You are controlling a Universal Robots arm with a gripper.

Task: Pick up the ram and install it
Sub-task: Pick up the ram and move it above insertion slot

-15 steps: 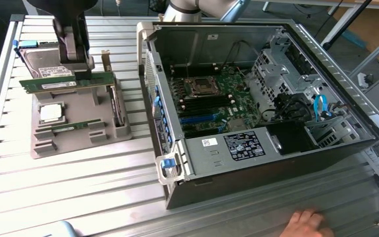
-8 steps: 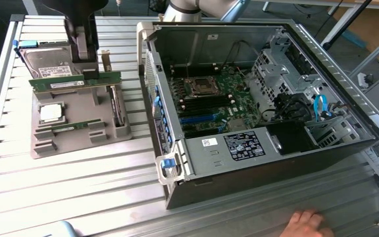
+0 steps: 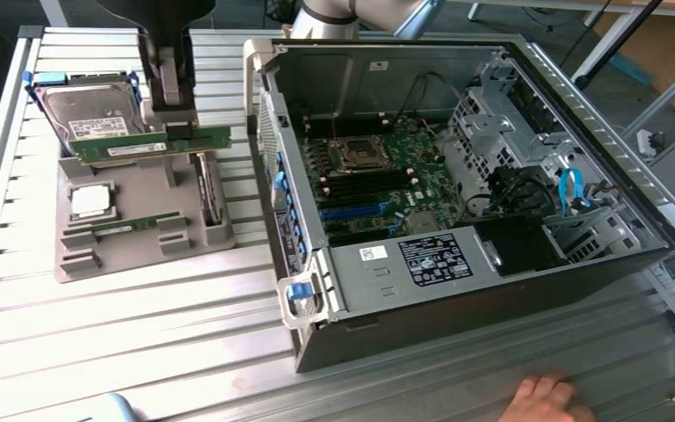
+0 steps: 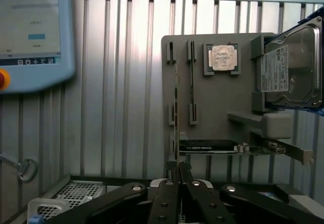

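The claw is clenched on the ram, gripping its upper edge off-centre, toward the end nearer the computer case. The ram hangs level, high over the front edge of the grey tray, well away from the hard drive. In the wrist view the dark, bolted metal fingers come together at the claw, and the ram runs straight out from between them, seen edge-on as a thin line above the tray. The ram is a long, narrow, flat green board with a pale label along its face. The tray is a matte grey slab with raised blocks and narrow slots. A square silver processor sits in a recess near the tray's edge at the exterior view's left. A dark card stands on edge along the side of the tray facing the case. The hard drive is a shiny metal box with a white label, propped up at the tray's back corner. The table is bright ribbed metal made of long parallel slats. The case is an open sheet-metal box with a green motherboard on its floor, lined with black and blue slots. A hand rests at the table's near edge. A light grey control tablet with a screen lies on the slats, well apart from the tray.
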